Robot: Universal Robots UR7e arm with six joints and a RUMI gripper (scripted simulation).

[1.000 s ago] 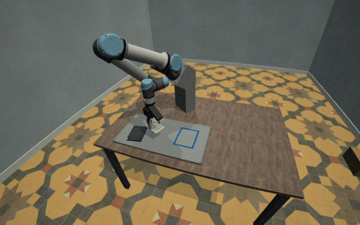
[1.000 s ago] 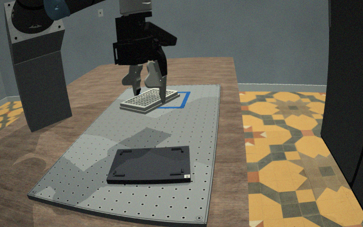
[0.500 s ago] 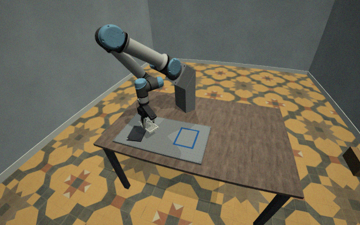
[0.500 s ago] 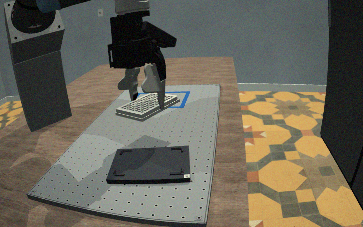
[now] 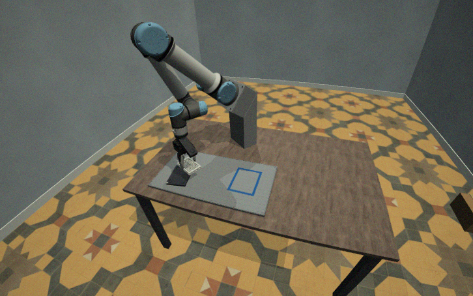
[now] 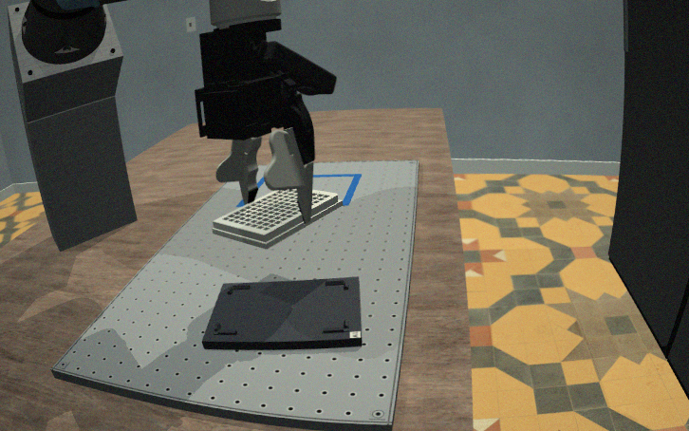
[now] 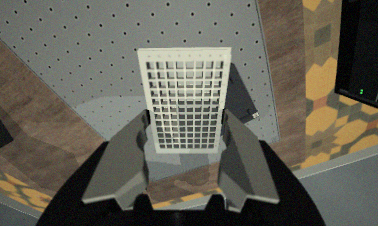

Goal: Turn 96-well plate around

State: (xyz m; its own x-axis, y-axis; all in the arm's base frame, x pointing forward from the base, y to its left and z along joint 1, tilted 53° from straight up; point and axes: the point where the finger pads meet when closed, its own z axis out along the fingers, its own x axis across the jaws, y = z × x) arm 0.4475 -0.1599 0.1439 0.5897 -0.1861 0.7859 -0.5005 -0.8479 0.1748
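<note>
The white 96-well plate (image 5: 192, 167) (image 6: 240, 224) (image 7: 185, 89) is held in the air above the grey board, its wells facing up. My gripper (image 5: 187, 160) (image 6: 278, 211) (image 7: 186, 110) is shut on it, one finger on each long side. The nest N1 (image 5: 178, 178) (image 6: 283, 315) (image 7: 240, 92) is a dark slab with corner locators and nothing in it. In the exterior view it lies nearer the camera than the plate, with a small white label (image 6: 354, 334) (image 7: 255, 115) at its near right corner. The plate hides part of the nest in the wrist view. I cannot make out the plate's cut corner.
The grey perforated board (image 5: 212, 191) (image 6: 165, 299) (image 7: 109, 65) lies on the wooden table (image 5: 322, 191) (image 6: 437, 374). A blue outlined rectangle (image 5: 258, 182) (image 6: 352, 188) is marked on the board. The robot's grey pedestal (image 5: 243, 124) (image 6: 82, 165) stands at the table's back.
</note>
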